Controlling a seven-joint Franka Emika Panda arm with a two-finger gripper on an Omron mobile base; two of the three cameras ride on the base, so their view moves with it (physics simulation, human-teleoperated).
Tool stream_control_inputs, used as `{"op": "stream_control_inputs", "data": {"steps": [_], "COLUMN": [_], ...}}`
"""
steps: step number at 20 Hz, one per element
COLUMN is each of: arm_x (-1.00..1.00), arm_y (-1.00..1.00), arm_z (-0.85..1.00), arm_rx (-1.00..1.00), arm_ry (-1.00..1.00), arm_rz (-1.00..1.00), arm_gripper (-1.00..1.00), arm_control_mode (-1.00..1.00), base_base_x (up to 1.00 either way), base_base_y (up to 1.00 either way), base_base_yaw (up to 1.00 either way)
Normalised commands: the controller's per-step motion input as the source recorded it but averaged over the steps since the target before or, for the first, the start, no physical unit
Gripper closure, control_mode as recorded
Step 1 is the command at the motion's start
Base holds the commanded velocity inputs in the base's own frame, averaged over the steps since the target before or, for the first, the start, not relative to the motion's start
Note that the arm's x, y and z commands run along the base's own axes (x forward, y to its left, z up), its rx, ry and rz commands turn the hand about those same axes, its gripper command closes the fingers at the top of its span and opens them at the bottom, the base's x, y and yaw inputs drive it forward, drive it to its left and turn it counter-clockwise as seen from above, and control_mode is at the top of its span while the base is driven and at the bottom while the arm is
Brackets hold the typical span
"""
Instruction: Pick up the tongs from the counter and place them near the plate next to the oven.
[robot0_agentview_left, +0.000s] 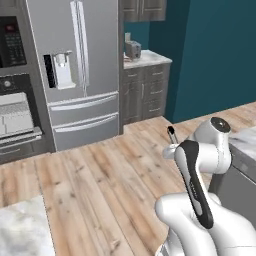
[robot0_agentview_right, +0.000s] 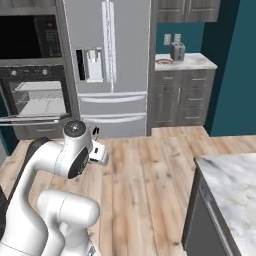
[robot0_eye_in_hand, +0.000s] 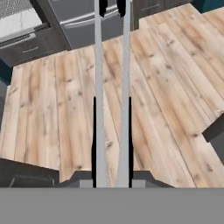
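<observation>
The gripper (robot0_eye_in_hand: 112, 177), clamped on the tongs (robot0_eye_in_hand: 112, 87), carries them over open wood floor (robot0_eye_in_hand: 166, 87), their two silver arms reaching forward to black tips. Beyond stand the wall oven (robot0_agentview_right: 37, 100) and the steel refrigerator (robot0_agentview_right: 107, 60); furthest back, a short counter (robot0_agentview_right: 192, 62) bears the plate (robot0_agentview_right: 164, 61) and a toaster (robot0_agentview_right: 177, 51). With the hold apparently low on the handles, the long, slim tongs could pivot or slip during travel, or their tips could clip the plate on arrival.
</observation>
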Motion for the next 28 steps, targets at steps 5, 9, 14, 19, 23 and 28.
{"op": "stream_control_inputs", "data": {"steps": [5, 9, 14, 19, 23, 28], "arm_x": [0.00, 0.00, 0.00, 0.00, 0.00, 0.00], "arm_y": [0.00, 0.00, 0.00, 0.00, 0.00, 0.00], "arm_z": [0.00, 0.00, 0.00, 0.00, 0.00, 0.00], "arm_rx": [0.00, 0.00, 0.00, 0.00, 0.00, 0.00], "arm_ry": [0.00, 0.00, 0.00, 0.00, 0.00, 0.00], "arm_rz": [0.00, 0.00, 0.00, 0.00, 0.00, 0.00], "arm_gripper": [1.00, 1.00, 1.00, 1.00, 1.00, 1.00], "arm_control_mode": [1.00, 1.00, 1.00, 1.00, 1.00, 1.00], "base_base_x": [1.00, 1.00, 1.00, 1.00, 1.00, 1.00], "base_base_y": [0.00, 0.00, -0.01, -0.10, -0.08, -0.09], "base_base_yaw": [-0.29, -0.37, -0.39, -0.28, -0.06, 0.00]}}
